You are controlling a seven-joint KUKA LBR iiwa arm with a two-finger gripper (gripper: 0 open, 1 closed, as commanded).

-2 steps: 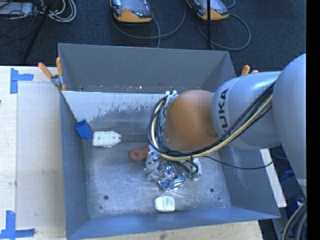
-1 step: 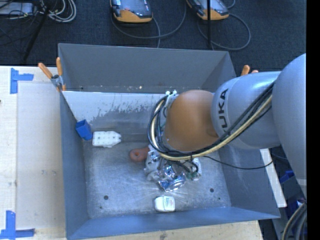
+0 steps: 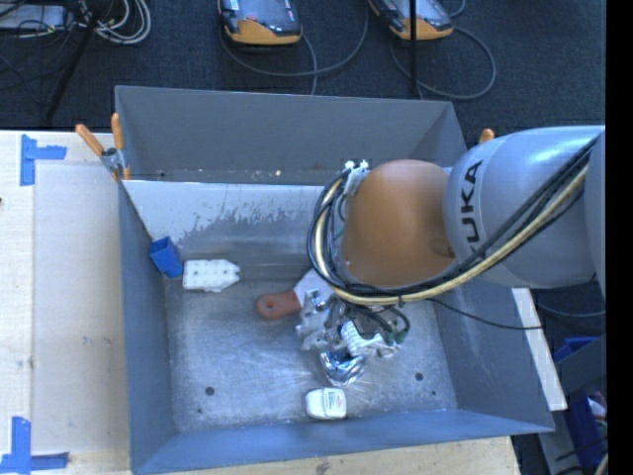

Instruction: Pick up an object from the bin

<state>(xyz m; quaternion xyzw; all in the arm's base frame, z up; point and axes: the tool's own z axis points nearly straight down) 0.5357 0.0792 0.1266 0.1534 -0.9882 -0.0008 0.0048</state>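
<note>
My gripper hangs low over the bin floor, right of the middle, under the arm's orange cover. Just below it, near the front wall, lies a small white rounded object. A reddish-brown rounded piece rests on the floor just left of the gripper, partly tucked under the wrist. Whether anything sits in the gripper is hidden by its own body.
By the left wall lie a blue block and, touching it on the right, a white oblong object. The arm and its cables cover the bin's right half.
</note>
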